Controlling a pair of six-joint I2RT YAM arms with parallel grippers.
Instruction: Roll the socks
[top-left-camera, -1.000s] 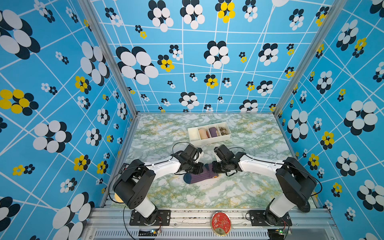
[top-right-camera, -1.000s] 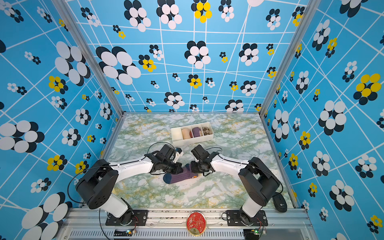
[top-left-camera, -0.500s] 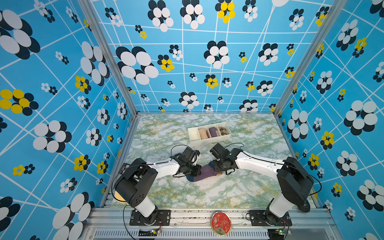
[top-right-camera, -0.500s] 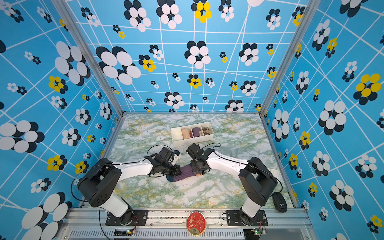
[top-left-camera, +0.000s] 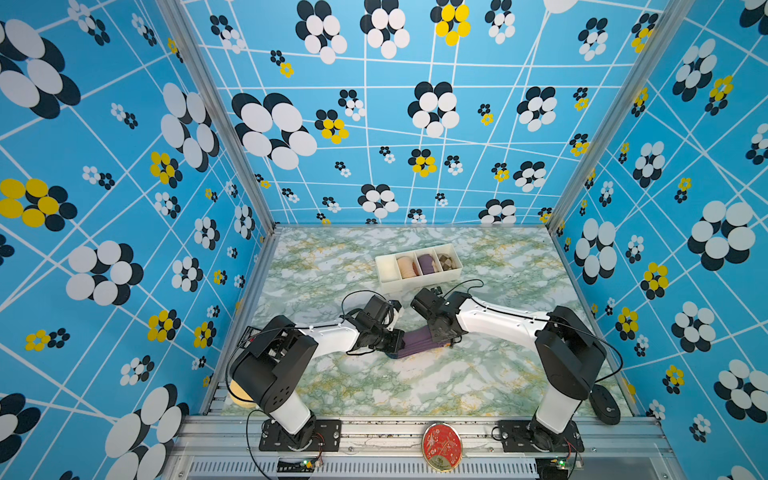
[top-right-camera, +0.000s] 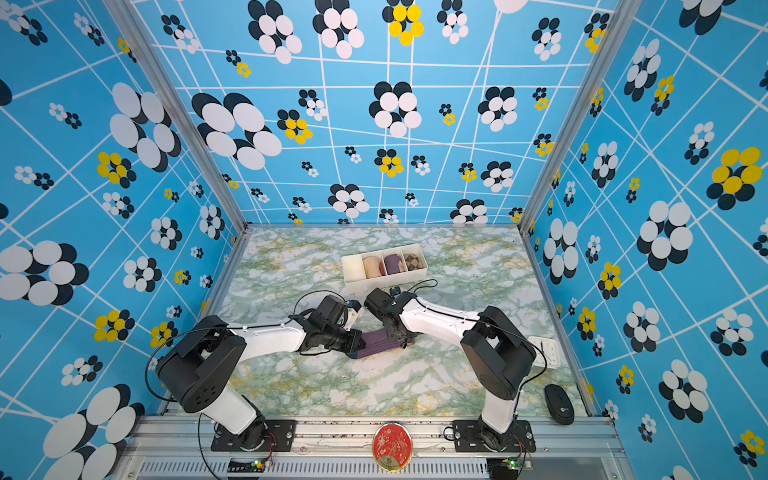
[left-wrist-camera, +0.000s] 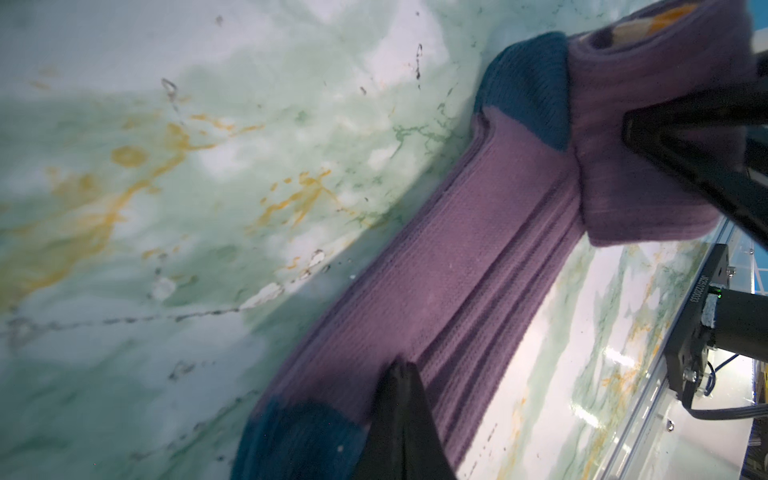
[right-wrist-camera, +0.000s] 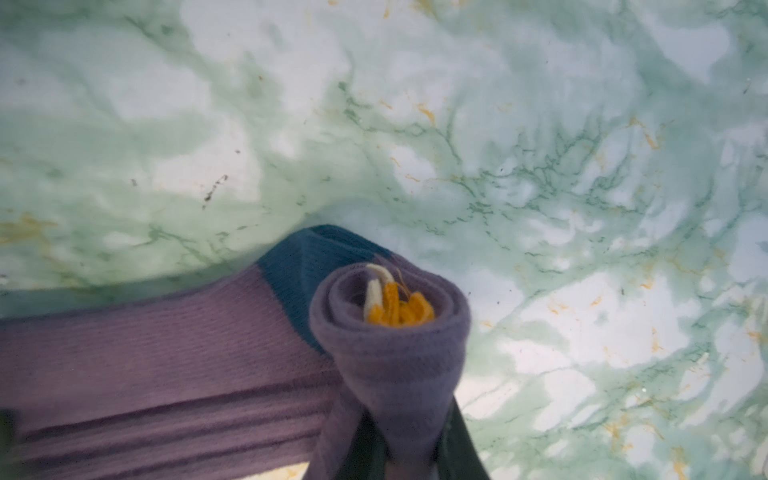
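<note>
Your right gripper (right-wrist-camera: 409, 444) clamps the rolled end of the socks (left-wrist-camera: 457, 270). Your closed left gripper (left-wrist-camera: 400, 407) pins the toe. Roll tightly toward it.

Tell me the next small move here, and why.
Probably the right gripper should turn its roll one wrap toward the left gripper. It grips the socks at a rolled cuff end, while most of the length lies flat, with the shut left tip on the toe end.

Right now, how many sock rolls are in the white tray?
3. Peach roll, purple roll and brown checked roll, one per compartment of the white tray. Its left-end compartment looks empty, and none seem hidden.
</note>
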